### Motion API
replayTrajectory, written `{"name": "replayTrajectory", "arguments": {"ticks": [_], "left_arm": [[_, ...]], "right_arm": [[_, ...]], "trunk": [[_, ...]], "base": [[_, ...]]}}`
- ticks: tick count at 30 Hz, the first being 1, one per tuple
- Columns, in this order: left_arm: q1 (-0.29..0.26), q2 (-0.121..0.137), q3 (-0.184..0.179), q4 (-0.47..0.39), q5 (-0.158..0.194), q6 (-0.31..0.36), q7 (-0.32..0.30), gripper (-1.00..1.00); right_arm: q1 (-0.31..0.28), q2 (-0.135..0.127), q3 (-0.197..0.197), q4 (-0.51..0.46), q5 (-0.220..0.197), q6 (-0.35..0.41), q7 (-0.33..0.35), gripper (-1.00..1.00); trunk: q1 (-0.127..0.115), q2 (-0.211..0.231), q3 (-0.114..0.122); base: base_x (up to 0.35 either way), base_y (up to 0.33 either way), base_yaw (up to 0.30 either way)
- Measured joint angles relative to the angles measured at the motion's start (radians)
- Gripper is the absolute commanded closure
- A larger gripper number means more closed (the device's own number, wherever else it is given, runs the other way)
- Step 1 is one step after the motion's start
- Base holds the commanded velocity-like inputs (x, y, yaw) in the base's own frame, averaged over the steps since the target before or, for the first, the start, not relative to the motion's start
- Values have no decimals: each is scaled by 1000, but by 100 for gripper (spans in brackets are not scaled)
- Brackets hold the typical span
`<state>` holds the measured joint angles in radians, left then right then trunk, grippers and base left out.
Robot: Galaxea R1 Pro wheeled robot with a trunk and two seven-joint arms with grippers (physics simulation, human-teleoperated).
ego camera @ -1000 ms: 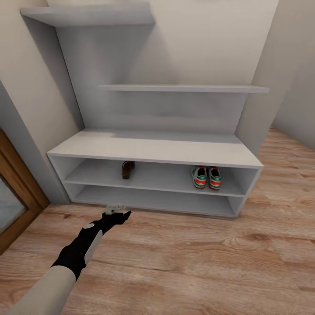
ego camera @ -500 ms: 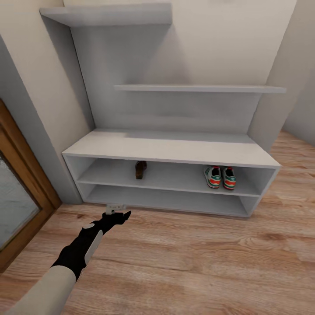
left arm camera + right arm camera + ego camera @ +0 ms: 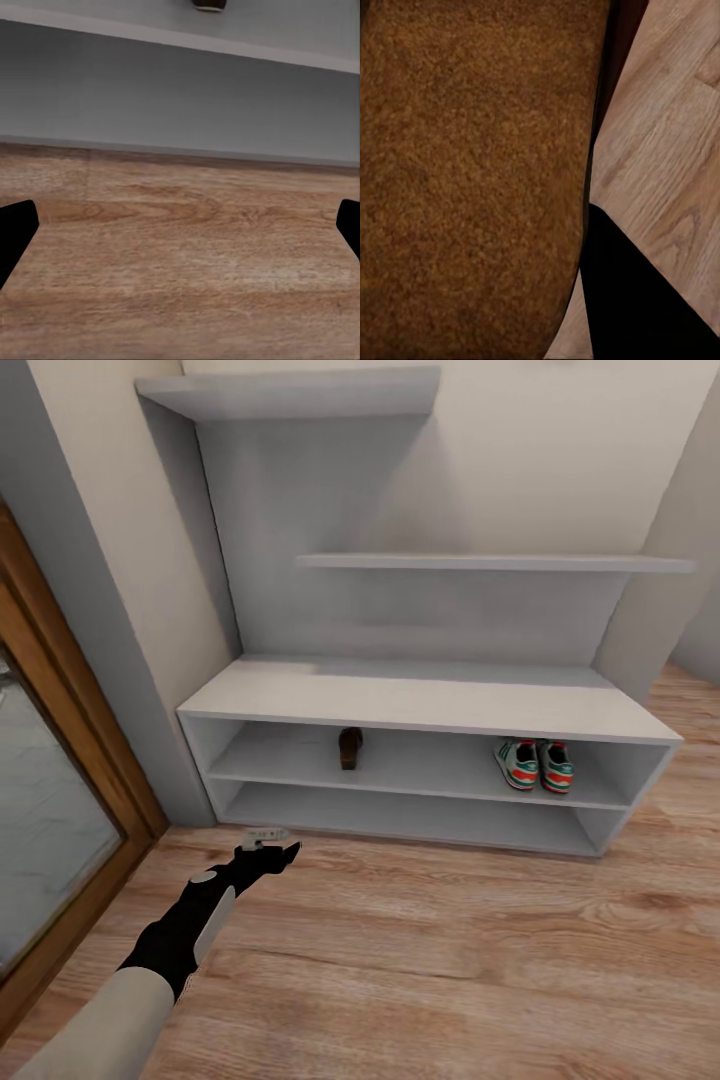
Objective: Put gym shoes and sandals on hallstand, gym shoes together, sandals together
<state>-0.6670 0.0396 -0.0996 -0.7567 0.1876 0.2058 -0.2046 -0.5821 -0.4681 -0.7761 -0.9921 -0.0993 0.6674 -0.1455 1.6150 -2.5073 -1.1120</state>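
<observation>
Shoes seen shelved as left arm is held low before the hallstand [image 3: 430,705].

The two gym shoes [image 3: 535,765] are set side by side on the upper open shelf, one sandal [image 3: 350,747] well apart from them. The left gripper [image 3: 266,842] hangs spread over the corridor floor [image 3: 450,960], below that sandal. Against the right gripper's finger [image 3: 637,300], a brown sandal sole [image 3: 472,172] is pressed.

Hallstand [image 3: 420,705] was pale grey; gym shoes [image 3: 535,765] white-green with orange heels; sandal [image 3: 350,748] dark brown; floor [image 3: 450,950] light wood-grain.
</observation>
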Motion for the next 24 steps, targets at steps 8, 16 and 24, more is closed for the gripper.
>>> {"name": "replayTrajectory", "arguments": {"ticks": [8, 16, 24], "left_arm": [[0, -1, 0, 0, 1, 0, 0, -100], [-1, -2, 0, 0, 1, -1, 0, -100], [10, 2, 2, 28, 9, -213, -226, -100]], "right_arm": [[0, 0, 0, 0, 1, 0, 0, 100], [0, 0, 0, -1, 1, 1, 0, 100], [0, 1, 2, -1, 1, 2, 1, 100]], "trunk": [[0, 0, 0], [0, 0, 0], [0, 0, 0]], "base": [[-11, 317, 0], [-150, 216, 0], [-3, 3, 0]]}}
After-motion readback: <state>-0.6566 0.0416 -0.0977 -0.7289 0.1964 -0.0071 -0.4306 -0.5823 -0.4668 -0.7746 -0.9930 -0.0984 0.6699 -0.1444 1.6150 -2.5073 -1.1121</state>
